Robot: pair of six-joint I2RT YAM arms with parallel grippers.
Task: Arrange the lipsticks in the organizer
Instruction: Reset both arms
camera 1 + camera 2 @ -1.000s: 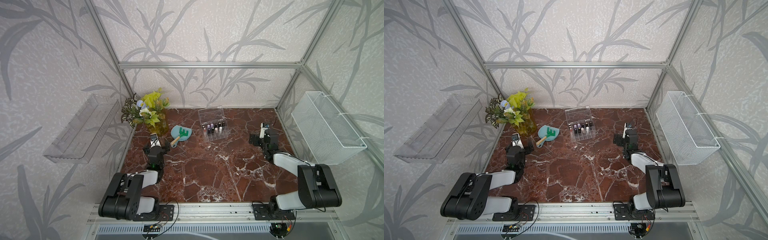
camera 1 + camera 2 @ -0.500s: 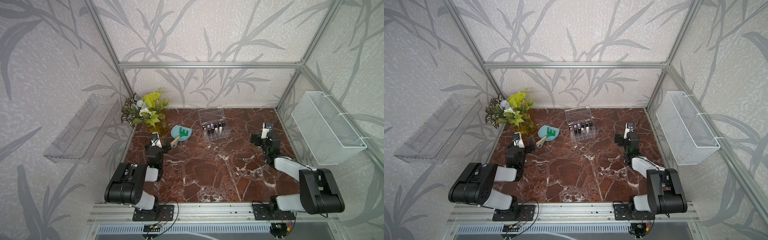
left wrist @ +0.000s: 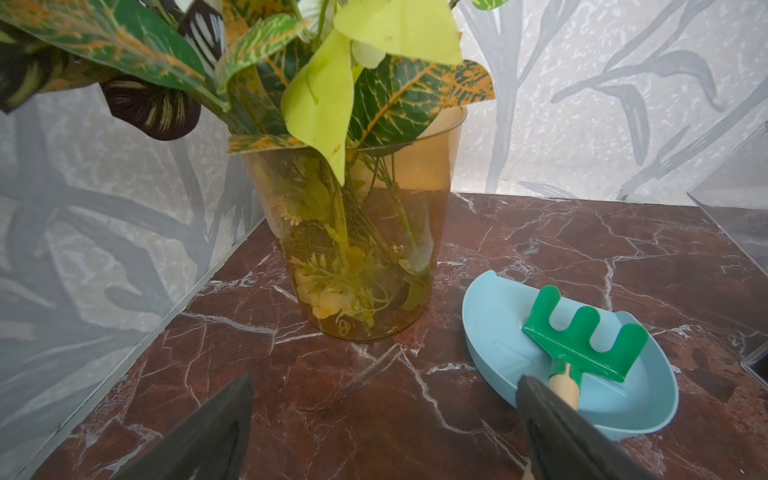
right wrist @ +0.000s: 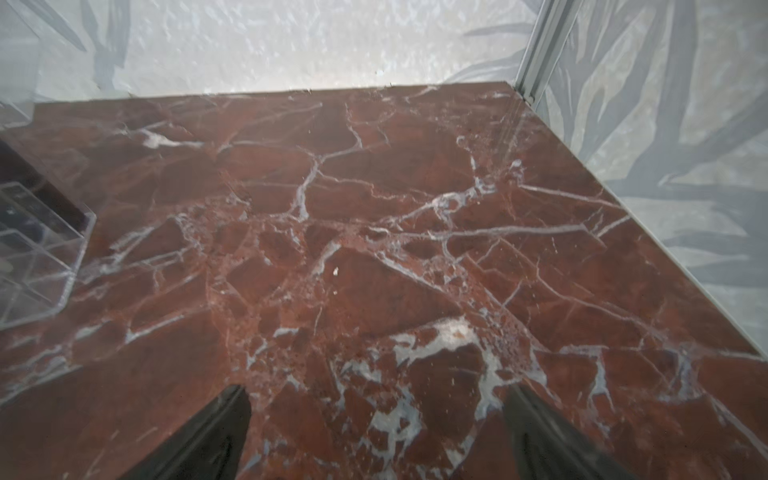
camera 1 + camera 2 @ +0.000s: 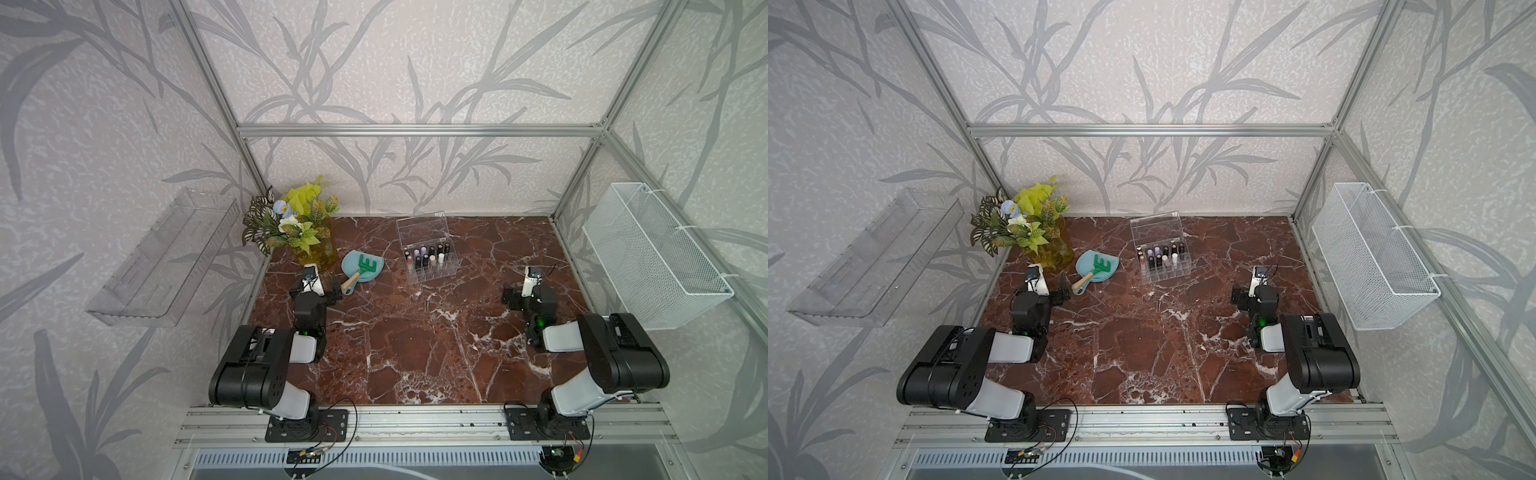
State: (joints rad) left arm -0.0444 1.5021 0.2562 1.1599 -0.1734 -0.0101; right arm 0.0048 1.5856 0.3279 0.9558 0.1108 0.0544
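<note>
Left gripper (image 3: pixel 384 386) is sitting near the far-left corner of the desk (image 5: pixel 415 332), jaws standing wide apart with nothing between them. It is facing an amber vase of leaves (image 3: pixel 365 249). A green rake (image 3: pixel 582 345) is lying in a pale blue scoop (image 3: pixel 494 332), its wooden handle just beside one finger.

Right gripper (image 4: pixel 376 392) is hanging near the right edge over bare marble, jaws likewise spread and gripping nothing.

The organizer (image 5: pixel 432 275) is standing near the middle of the far edge, lid raised. The lipsticks (image 5: pixel 426 259), black, lilac and beige, are standing upright in the two rows of cells nearest the lid.
</note>
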